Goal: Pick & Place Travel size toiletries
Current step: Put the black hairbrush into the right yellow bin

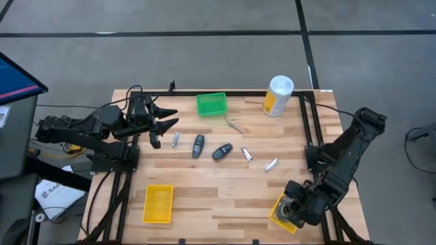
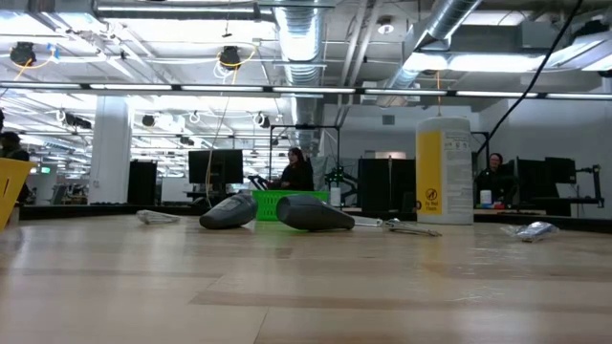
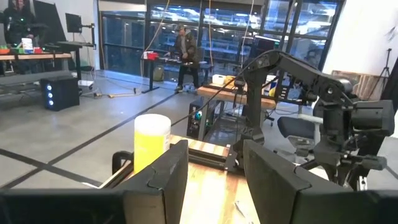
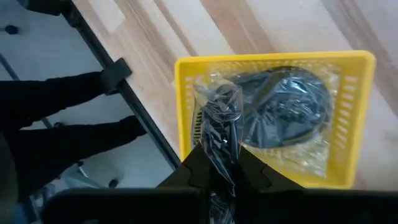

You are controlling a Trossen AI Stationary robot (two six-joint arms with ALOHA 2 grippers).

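Note:
The loose toiletries lie mid-table. Two dark oval pieces (image 1: 198,145) (image 1: 221,151) rest flat, with slim silvery pieces (image 1: 175,139) (image 1: 246,154) (image 1: 270,165) beside them. My right gripper (image 1: 294,212) hangs over the yellow tray (image 1: 278,214) at the near right corner, shut on a black bundle in a clear bag (image 4: 217,118). The bagged black bundle (image 4: 292,115) lies in that tray (image 4: 357,124). My left gripper (image 1: 163,122) is open above the table's far left part and touches nothing. My right gripper (image 4: 222,177) pinches the clear bag of the black bundle between its two fingers (image 4: 202,171), coming from above and pointing down. The bag's crumpled end (image 4: 221,149) sits in the pinch. The rest of it reaches down into the yellow tray, over its rim side.
A tall white-and-yellow canister (image 1: 278,95) stands at the far edge, with a green tray (image 1: 211,103) to its left. Another yellow tray (image 1: 158,203) sits near the left near edge. A thin silvery piece (image 1: 234,124) lies by the green tray. People sit at desks beyond the table.

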